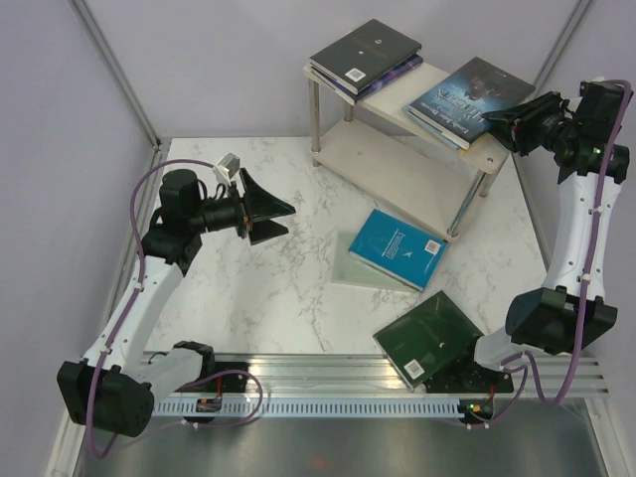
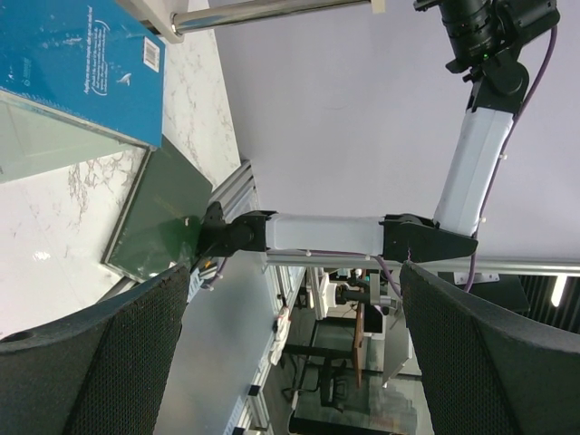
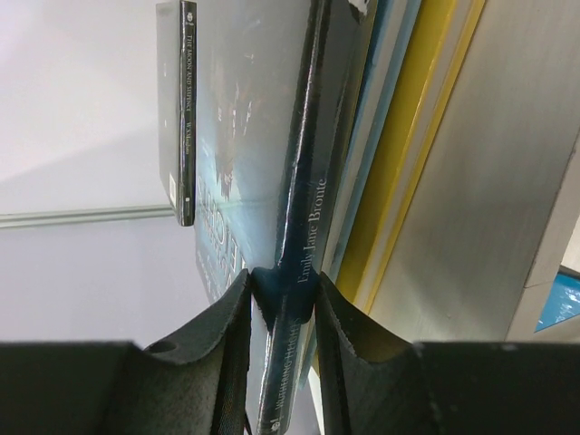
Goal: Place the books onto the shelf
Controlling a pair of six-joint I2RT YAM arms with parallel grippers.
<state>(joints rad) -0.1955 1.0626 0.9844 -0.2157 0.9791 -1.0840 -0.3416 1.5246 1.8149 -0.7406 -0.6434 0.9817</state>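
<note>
**A:** Where is the right gripper [image 3: 283, 292] sitting?

**B:** It is pinching the spine of the Wuthering Heights paperback [image 1: 475, 91], with a pad pressing on each face. That book is lying at the right end of the shelf [image 1: 397, 169], on the top board. It is resting on a small pile, and a yellow book [image 3: 408, 154] is showing underneath.

**A:** And the other arm?

**B:** The left gripper [image 1: 288, 221] is hanging over the left side of the table [image 1: 258, 288]. Its fingers are spread wide and gripping nothing.

**A:** What is worrying you here?

**B:** The paperback is lying askew on the pile, with one corner jutting past the books below. If the fingers drag on the cover while pulling away, I am guessing it could slide off to the right. Pushing inward instead could shove the yellow book out of line. It could also nudge the rack itself, which is standing on thin legs.

**A:** Is anything else at risk?

**B:** The black book [image 1: 366, 48] is sitting safely at the far left of the top board. Three books are waiting on the table. The cyan book [image 1: 399, 248] is lying on the pale mint book [image 1: 348, 270]. The dark green book [image 1: 427, 338] is lying at the near edge, right by the right arm's base. A careless swing back could knock that one.
</note>
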